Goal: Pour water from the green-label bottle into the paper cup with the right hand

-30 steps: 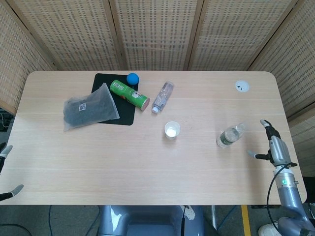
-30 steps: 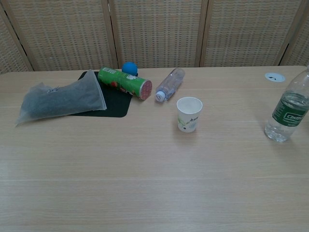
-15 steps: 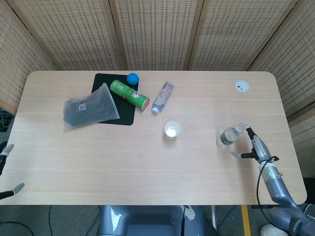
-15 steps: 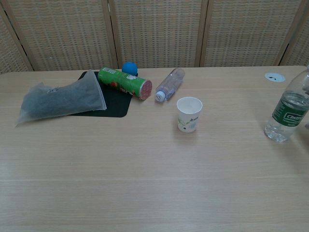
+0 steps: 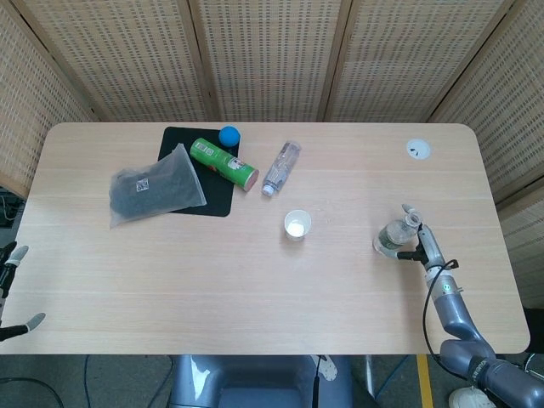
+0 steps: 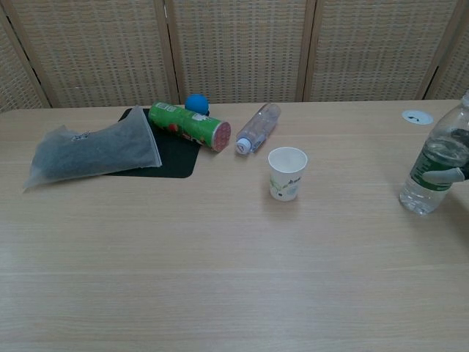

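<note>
Green-label bottle [image 6: 435,172] stands upright as the right hand [image 5: 416,242] wraps spread fingers [image 6: 442,176] around it; the grasp needs firming before lifting toward the paper cup [image 6: 286,173].

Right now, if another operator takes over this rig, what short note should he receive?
Right robot hand: at the green-label bottle, fingers around its label; a firm grip cannot be confirmed.
Left robot hand: at the table's left edge, holding nothing, fingers apart.
Bottle stands upright near the right edge. Paper cup stands upright mid-table, apart from the bottle.
Done: reach to the bottle.
Left: secure the grip, lift, carry to the cup, pour.
</note>
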